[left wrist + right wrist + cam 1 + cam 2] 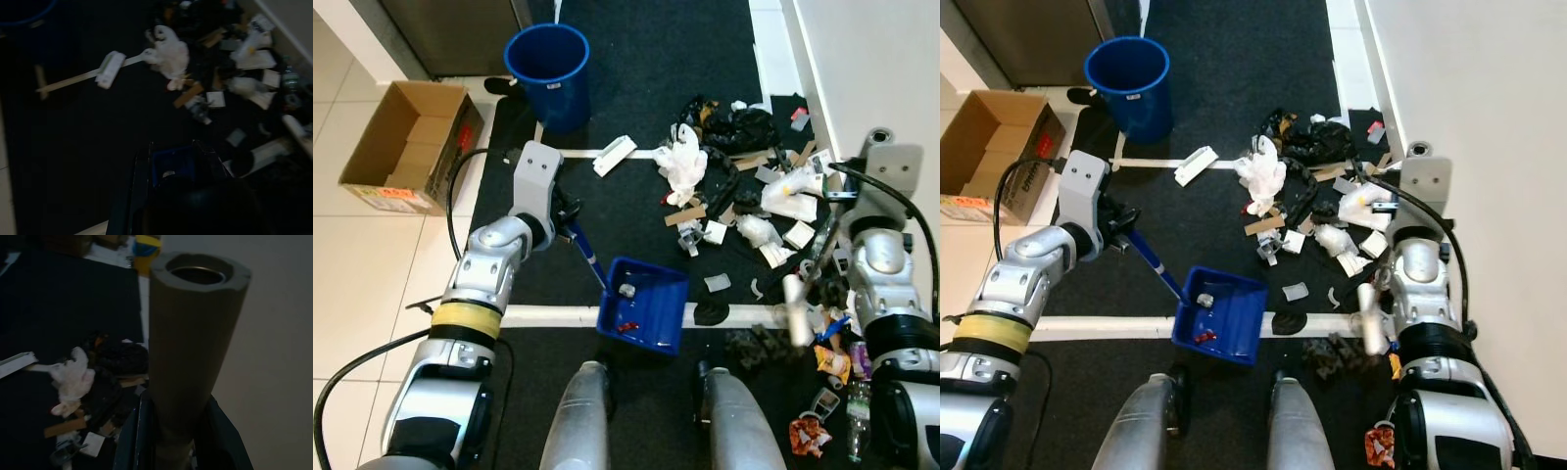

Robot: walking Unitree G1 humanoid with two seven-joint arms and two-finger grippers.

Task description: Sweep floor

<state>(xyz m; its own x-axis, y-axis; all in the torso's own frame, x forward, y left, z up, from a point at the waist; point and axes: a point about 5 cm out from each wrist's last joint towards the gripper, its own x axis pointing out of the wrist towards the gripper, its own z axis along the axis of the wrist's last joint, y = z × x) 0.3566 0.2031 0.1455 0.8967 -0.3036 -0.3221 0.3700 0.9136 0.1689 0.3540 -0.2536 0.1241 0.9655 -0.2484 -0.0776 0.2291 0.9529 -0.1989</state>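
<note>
A blue dustpan [644,315] rests on the dark mat in front of my legs, with a white scrap and a red scrap inside it. My left gripper [575,227] is shut on its blue handle [589,257]; in the left wrist view the dustpan [177,166] shows dimly between the fingers. My right gripper [815,276] is shut on a grey broom handle [796,311], seen as a thick tube [188,342] in the right wrist view. A pile of litter [744,191] lies beyond the pan toward the right, with a white plastic bag [685,162] at its left edge.
A blue bin [548,64] stands at the far end of the mat, and an open cardboard box [406,142] sits to its left on the tiles. A white wall [881,59] runs along the right. More wrappers [822,392] lie by my right foot. White strips [543,315] cross the mat.
</note>
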